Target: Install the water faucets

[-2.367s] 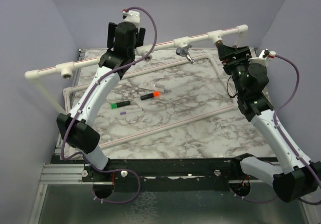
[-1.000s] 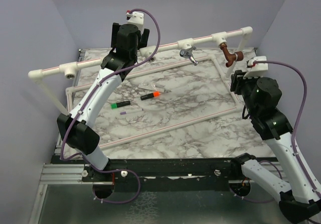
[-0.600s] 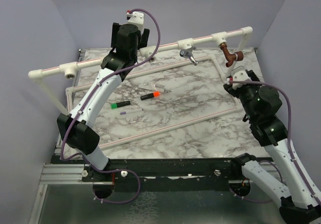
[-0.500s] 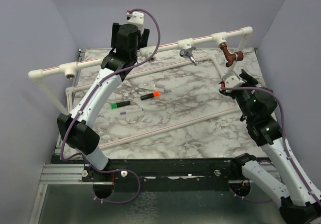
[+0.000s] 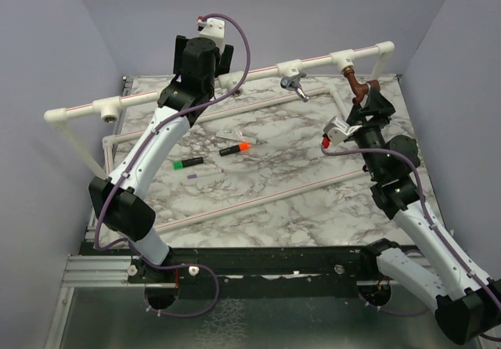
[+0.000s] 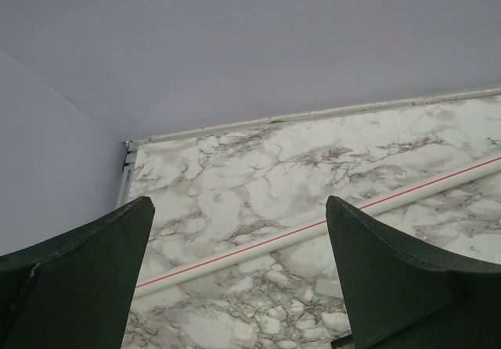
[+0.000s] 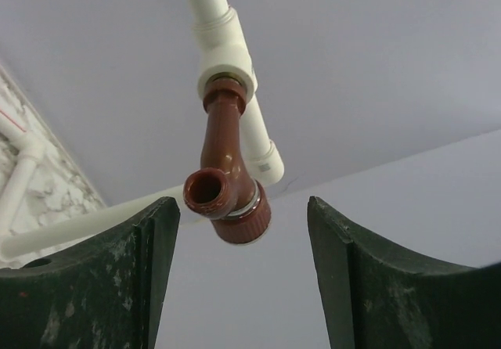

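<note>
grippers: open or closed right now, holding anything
Left gripper: open, holding nothing.
Right gripper: open, holding nothing; the copper faucet shows between its fingers, not gripped.

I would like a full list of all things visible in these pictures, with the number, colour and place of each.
copper faucet: one, reddish-brown, hanging from the right tee of the raised pipe
chrome faucet: one, silver, under a middle tee
raised pipe: one, white, along the far side
open tees: two, white, one at the left part of the raised pipe, one just right of the left end effector
pipe frame: one, white, lying on the table
orange-capped marker: one, table centre
green-capped marker: one, table centre-left
pale pens: two, whitish, beside those markers
table: one, grey-white marble
left end effector: open, empty
right end effector: open, either side of the copper faucet, apart from it
</note>
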`<state>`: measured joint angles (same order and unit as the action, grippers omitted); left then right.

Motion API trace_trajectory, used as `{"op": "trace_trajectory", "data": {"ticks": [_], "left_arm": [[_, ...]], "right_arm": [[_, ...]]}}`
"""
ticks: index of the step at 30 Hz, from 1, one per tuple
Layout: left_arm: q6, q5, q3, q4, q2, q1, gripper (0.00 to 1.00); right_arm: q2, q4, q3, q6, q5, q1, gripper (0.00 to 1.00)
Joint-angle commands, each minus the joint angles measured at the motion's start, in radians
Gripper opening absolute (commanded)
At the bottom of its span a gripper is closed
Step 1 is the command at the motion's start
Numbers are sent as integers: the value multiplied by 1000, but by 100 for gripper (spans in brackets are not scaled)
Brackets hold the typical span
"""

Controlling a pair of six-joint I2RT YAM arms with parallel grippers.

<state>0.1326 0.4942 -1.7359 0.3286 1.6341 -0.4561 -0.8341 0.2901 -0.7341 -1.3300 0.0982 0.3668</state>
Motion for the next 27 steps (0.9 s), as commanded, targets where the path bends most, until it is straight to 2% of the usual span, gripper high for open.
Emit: {"op": "trace_trajectory", "data": {"ticks": [1, 3, 18, 21, 27], "left_arm": [[-66, -140, 52, 66, 46, -53, 92], [-67, -140, 53, 66, 46, -53, 92], [-64, -137, 52, 66, 46, -53, 92], [-64, -138, 53, 66, 43, -53, 92], [-62, -135, 56, 66, 38, -53, 92]], "right_arm": [[-36, 112, -7, -119, -21, 6, 72], [-53, 118, -10, -125, -23, 6, 71], [-150, 197, -33, -131, 29, 6, 46], [-161, 211, -44, -93, 41, 6, 37], [-175, 206, -62, -29, 55, 6, 6]]}}
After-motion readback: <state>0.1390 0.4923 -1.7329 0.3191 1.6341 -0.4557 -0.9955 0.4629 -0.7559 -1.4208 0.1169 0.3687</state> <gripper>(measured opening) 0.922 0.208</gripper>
